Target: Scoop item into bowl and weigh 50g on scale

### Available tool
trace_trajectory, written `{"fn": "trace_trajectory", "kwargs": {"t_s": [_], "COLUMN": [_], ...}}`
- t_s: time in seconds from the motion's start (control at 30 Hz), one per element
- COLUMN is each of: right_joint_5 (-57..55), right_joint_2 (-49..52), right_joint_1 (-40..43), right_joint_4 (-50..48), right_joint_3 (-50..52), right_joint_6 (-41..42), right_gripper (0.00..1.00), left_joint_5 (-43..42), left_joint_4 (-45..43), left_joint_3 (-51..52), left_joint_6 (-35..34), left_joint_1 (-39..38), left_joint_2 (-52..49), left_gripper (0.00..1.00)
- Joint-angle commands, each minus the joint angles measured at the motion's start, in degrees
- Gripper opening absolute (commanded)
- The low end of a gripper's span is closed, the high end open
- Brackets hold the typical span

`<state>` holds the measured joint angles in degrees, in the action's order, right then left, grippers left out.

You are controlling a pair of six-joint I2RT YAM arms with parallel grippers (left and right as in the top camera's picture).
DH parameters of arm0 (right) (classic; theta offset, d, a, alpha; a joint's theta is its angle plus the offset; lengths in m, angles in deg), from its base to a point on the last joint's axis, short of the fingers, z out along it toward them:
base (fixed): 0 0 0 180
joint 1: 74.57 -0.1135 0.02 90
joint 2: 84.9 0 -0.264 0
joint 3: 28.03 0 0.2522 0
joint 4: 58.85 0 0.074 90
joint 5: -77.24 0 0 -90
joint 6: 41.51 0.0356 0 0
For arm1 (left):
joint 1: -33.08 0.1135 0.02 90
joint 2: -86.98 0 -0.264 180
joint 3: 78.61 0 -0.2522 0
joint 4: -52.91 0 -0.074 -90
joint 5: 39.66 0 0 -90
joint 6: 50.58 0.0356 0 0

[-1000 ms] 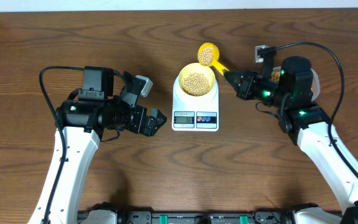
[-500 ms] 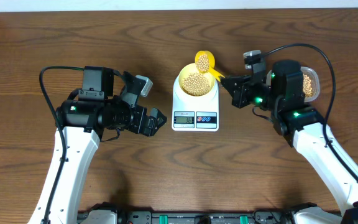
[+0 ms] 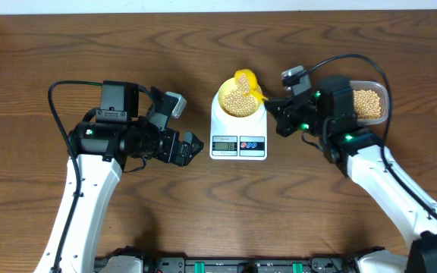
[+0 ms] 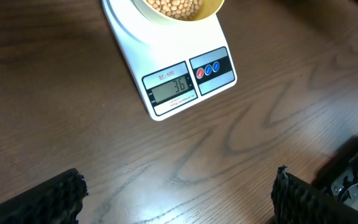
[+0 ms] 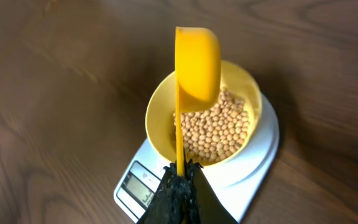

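The white scale (image 3: 237, 142) stands at the table's middle with the pale yellow bowl (image 3: 228, 92) on its platform. Beige beans (image 3: 237, 104) fill the bowl's bottom. My right gripper (image 3: 273, 102) is shut on the handle of a bright yellow scoop (image 3: 246, 80), which is rolled onto its side over the bowl's far right rim. In the right wrist view the scoop (image 5: 197, 62) hangs over the beans (image 5: 219, 130), handle pinched in my gripper (image 5: 180, 171). The left gripper (image 4: 179, 190) stands open over bare wood left of the scale (image 4: 166, 62), whose display reads 36.
A clear plastic tub (image 3: 369, 104) holding more beans sits at the right, behind the right arm. The left arm (image 3: 120, 136) rests left of the scale. Dark wood table (image 3: 218, 205) runs all around; its far edge lies at the top.
The right arm has swung left, bringing the scoop from behind the bowl to over its rim and rolling it onto its side. The tub is now uncovered. The left arm has not moved.
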<state>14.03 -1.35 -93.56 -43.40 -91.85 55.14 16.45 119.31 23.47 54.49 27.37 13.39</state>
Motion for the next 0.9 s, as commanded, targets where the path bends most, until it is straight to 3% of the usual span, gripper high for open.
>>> {"fn": "trace_trajectory", "kwargs": {"t_s": [0.0,0.57,0.87], "right_joint_5": [-1.36,-3.1,-4.2], "right_joint_2": [0.04,0.04,0.04], "right_joint_1": [-1.01,-0.98,-0.98], "right_joint_4": [-0.74,-0.57,-0.57], "right_joint_3": [0.24,0.24,0.24], "right_joint_6": [-5.46,-12.72,-12.76], "right_gripper": [0.01,0.01,0.01], "left_joint_5": [0.5,0.5,0.5], "left_joint_4": [0.17,0.17,0.17], "left_joint_3": [0.33,0.33,0.33], "left_joint_6": [0.33,0.33,0.33], "left_joint_1": [0.28,0.28,0.28], "left_joint_2": [-0.24,-0.24,-0.24], "left_gripper": [0.98,0.98,0.98]}}
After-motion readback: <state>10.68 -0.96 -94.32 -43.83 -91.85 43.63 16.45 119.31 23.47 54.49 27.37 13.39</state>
